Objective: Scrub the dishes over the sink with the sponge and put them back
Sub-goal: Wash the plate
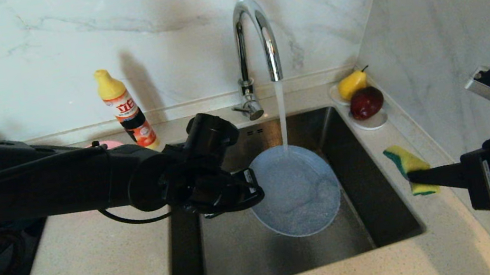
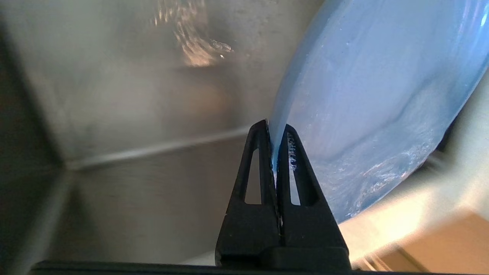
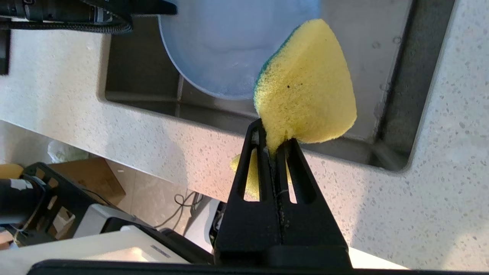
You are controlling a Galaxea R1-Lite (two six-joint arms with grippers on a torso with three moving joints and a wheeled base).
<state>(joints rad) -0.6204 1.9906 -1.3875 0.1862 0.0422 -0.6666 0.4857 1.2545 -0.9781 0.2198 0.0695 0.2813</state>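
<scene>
1. Grey-blue plate (image 1: 298, 192): tilted over the sink (image 1: 379, 205) under the running tap (image 1: 254, 35); stiff, wet, slippery, I judged. Best held by the rim.
2. Left gripper (image 2: 278, 152): I saw it clamped on that rim.
3. Sponge (image 3: 305, 88): soft, light; right gripper (image 3: 276, 147) pinched its edge, above the counter (image 1: 101, 273).

Head camera above sink (image 1: 380, 214); wrist cameras close, sharing plate (image 1: 298, 192).

Grey-blue plate (image 1: 298, 192): held tilted over the sink (image 1: 378, 195) by the left gripper (image 1: 252, 189) at its nine o'clock rim, water from the tap (image 1: 255, 40) running onto it. Sponge (image 1: 410, 171): pinched by the right gripper (image 1: 416, 176), three o'clock of the plate, apparently above the counter (image 1: 101, 273).
</scene>
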